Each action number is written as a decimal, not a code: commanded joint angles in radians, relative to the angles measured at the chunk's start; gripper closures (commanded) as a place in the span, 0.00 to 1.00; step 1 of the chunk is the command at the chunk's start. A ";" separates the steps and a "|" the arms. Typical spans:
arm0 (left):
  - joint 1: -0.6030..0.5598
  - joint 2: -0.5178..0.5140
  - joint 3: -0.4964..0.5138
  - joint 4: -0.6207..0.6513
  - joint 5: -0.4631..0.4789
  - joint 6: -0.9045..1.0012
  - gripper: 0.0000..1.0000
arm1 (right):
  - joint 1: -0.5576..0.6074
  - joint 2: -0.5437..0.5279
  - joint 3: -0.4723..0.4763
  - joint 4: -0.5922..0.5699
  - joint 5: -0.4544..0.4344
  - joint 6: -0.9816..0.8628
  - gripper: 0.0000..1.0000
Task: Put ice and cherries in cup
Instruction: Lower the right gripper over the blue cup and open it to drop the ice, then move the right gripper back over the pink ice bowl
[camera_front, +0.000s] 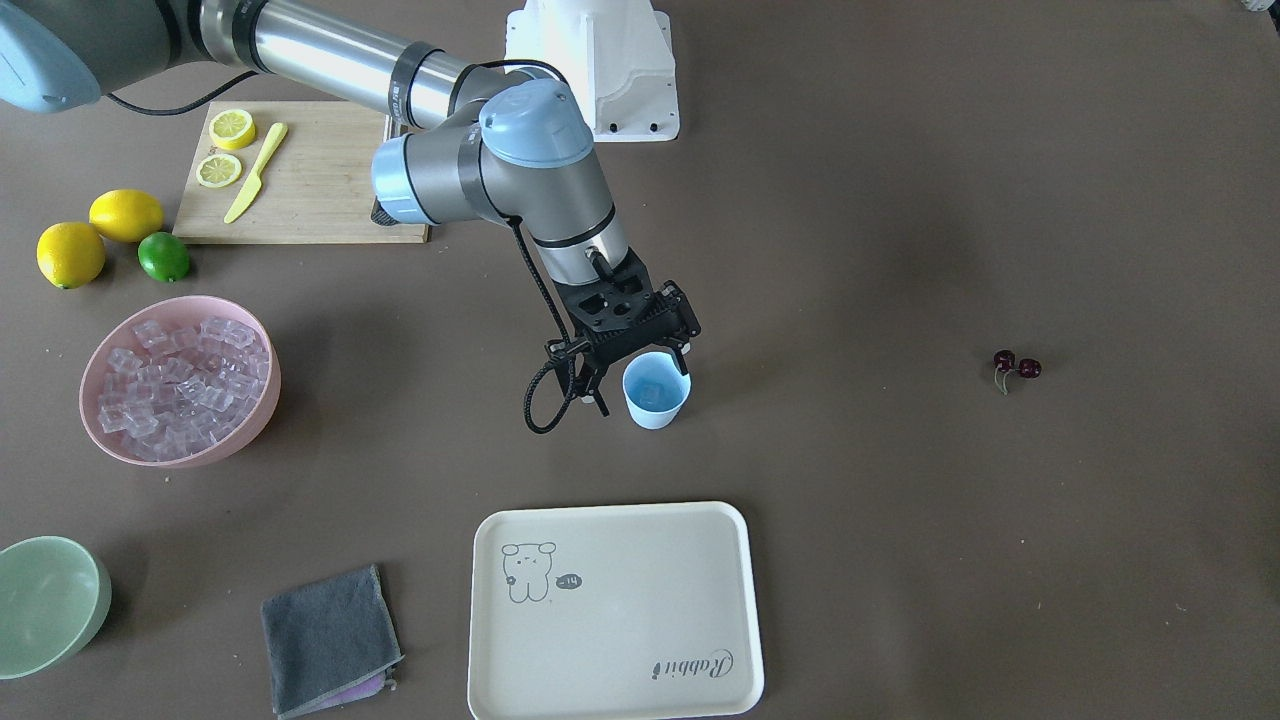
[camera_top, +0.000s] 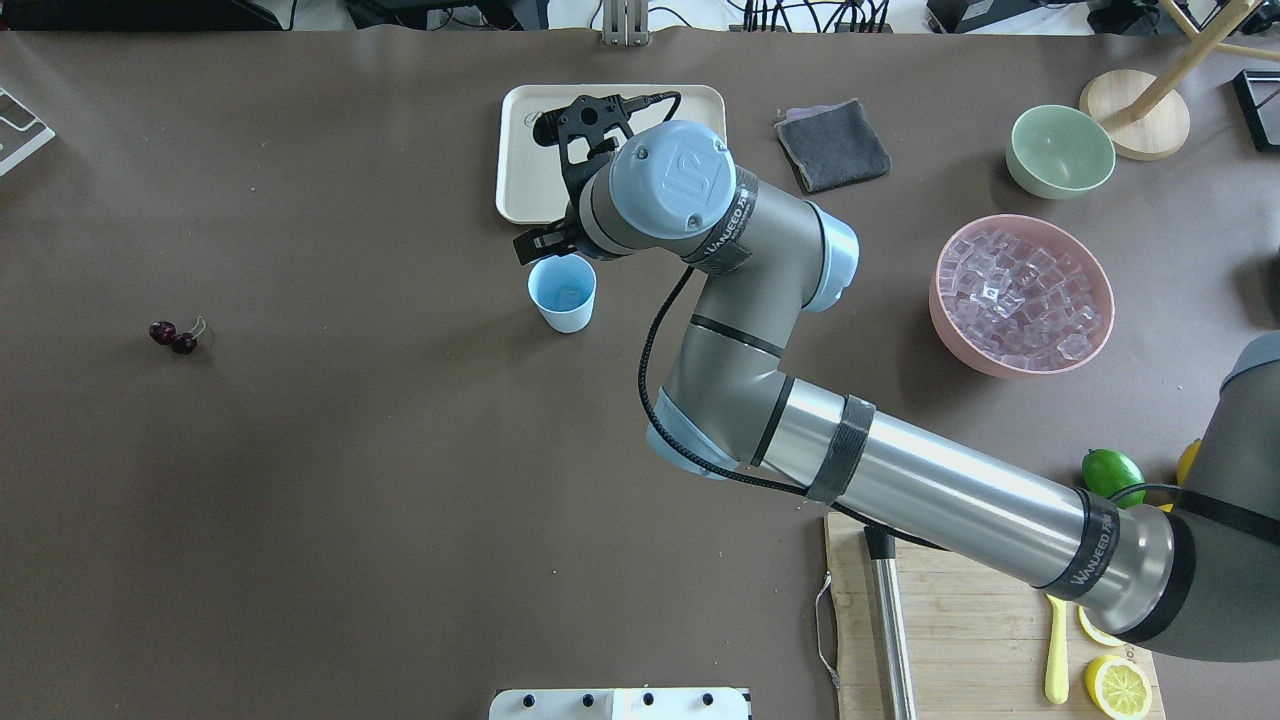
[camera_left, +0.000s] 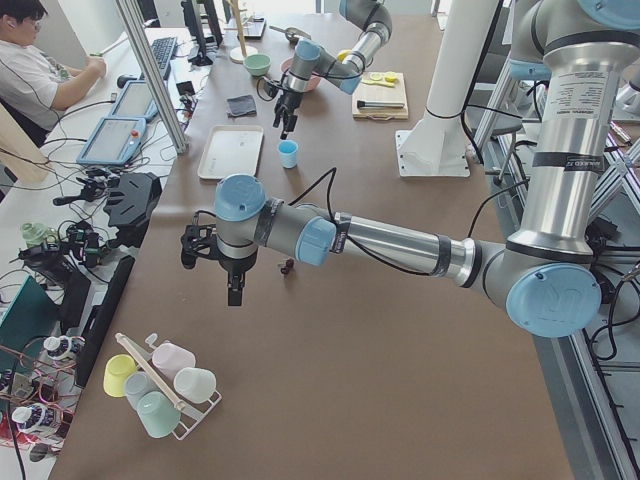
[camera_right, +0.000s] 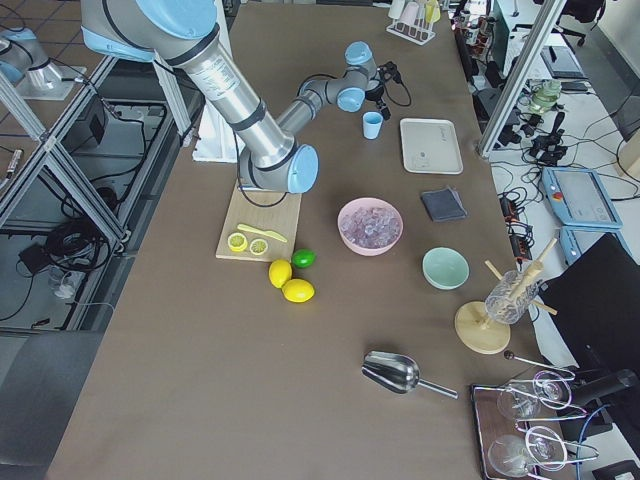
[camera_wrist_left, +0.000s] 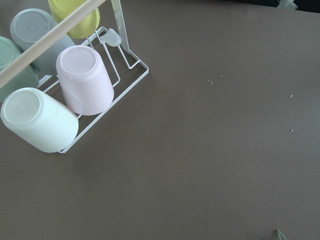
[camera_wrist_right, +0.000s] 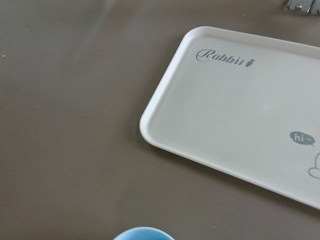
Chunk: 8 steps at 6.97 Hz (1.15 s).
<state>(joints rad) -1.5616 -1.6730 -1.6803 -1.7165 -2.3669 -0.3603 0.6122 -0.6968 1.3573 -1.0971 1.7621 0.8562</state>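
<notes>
- Cup (camera_front: 660, 410) stands upright mid-bench, and I think one cube is already inside. The ice (camera_front: 180, 385) stock is in the pink bowl (camera_front: 250, 430).
- Right pincer (camera_front: 643, 380) hovers over the cup's rim, fingers spread, holding nothing.
- Left pincer (camera_left: 233, 290) hangs near the cherries (camera_front: 1016, 366); I can't tell its opening.
- I'd retreat straight up so no finger clips the cup.

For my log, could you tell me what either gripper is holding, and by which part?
The right gripper holds nothing visible, jaws apart above the cup. The left gripper holds nothing either; the cherries lie on the table.
</notes>
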 joint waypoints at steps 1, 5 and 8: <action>0.000 0.001 -0.012 0.000 0.000 -0.002 0.02 | 0.168 -0.173 0.150 -0.003 0.278 -0.058 0.00; -0.005 0.002 -0.021 0.000 0.002 0.001 0.02 | 0.368 -0.447 0.438 -0.227 0.333 -0.268 0.01; -0.005 0.027 -0.056 -0.002 0.005 0.001 0.02 | 0.377 -0.599 0.471 -0.284 0.298 -0.475 0.01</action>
<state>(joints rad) -1.5661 -1.6589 -1.7178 -1.7169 -2.3637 -0.3597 0.9873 -1.2349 1.8247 -1.3677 2.0778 0.4653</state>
